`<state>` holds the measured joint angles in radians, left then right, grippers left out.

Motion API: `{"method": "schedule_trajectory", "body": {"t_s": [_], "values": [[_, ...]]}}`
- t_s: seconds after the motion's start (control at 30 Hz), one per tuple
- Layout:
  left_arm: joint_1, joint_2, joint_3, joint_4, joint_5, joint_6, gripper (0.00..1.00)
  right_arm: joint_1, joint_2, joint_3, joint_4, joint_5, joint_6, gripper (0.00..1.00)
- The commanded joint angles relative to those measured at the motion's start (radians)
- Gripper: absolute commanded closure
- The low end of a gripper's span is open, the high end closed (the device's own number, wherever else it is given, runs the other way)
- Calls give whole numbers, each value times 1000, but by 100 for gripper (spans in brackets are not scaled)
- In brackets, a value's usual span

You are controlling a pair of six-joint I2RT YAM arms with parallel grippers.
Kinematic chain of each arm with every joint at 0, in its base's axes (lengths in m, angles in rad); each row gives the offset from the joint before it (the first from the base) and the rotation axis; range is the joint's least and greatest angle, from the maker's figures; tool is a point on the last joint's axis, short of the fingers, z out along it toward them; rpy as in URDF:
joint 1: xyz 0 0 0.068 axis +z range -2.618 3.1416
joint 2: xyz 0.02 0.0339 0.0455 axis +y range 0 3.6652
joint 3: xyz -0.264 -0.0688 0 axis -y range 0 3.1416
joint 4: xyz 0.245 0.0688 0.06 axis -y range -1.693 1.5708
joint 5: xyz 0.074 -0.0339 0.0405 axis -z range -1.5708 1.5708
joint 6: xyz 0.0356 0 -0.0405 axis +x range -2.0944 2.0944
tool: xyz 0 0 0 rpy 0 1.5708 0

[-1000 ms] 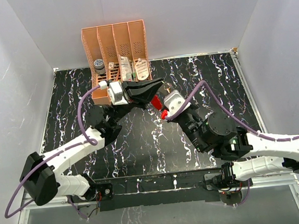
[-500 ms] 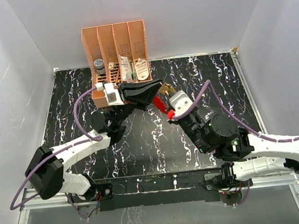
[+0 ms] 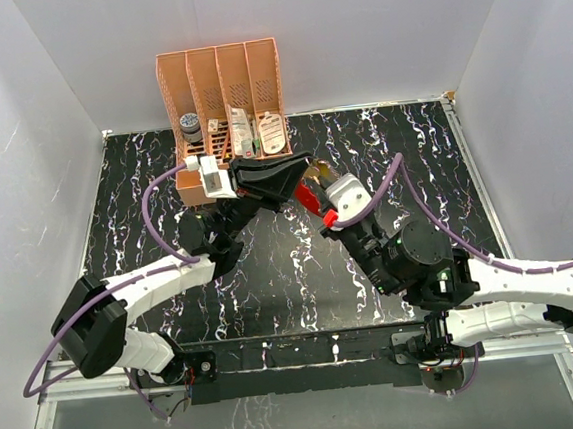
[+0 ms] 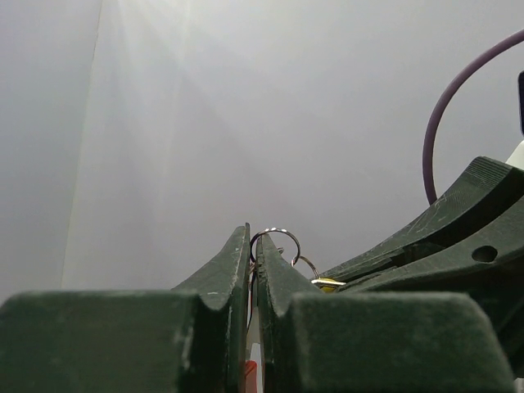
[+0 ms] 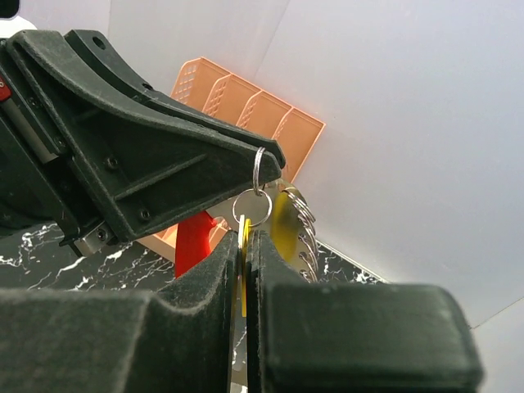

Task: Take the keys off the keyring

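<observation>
In the left wrist view my left gripper (image 4: 254,237) is shut on the keyring (image 4: 274,239). Its thin wire ring pokes out above the fingertips, and the red-and-white tag (image 4: 250,372) sits between the fingers. My right gripper (image 5: 246,237) is shut on a flat yellow key (image 5: 244,255) hanging from a small ring (image 5: 251,209) linked to the keyring (image 5: 259,170). More yellowish keys (image 5: 286,225) dangle beside it. The red tag (image 5: 194,241) hangs below the left fingers (image 5: 164,164). From above, the left gripper (image 3: 300,165) and the right gripper (image 3: 314,184) meet tip to tip over the table, with the tag (image 3: 310,196) between them.
An orange rack (image 3: 220,90) with four slots stands at the back of the black marbled table (image 3: 432,162), holding small items, just behind the left gripper. White walls close in the left, right and back sides. A purple cable (image 3: 162,220) loops off the left wrist.
The right wrist has shifted slightly right and down, and the left arm's forearm has swung a little. Both grippers stay shut, tips together.
</observation>
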<state>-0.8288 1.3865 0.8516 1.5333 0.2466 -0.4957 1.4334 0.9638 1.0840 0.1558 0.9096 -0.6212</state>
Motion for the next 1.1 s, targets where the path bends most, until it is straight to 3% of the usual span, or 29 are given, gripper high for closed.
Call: {"method": "schedule_trajectory", "body": {"t_s": [0.0, 0.2, 0.4, 0.83, 1.07], "values": [[23, 7, 20, 253, -158, -35, 100, 2, 17, -18, 26, -13, 27, 100], [23, 12, 30, 253, -172, -85, 100, -41, 37, -50, 73, -49, 36, 100], [23, 27, 86, 251, -138, -92, 100, -163, 42, -80, 80, -130, 120, 100], [24, -7, 79, 246, -135, -138, 100, -216, 37, -116, 186, -138, 97, 100], [24, -14, 77, 252, -136, -151, 100, -316, 75, -116, 169, -222, 150, 100]]}}
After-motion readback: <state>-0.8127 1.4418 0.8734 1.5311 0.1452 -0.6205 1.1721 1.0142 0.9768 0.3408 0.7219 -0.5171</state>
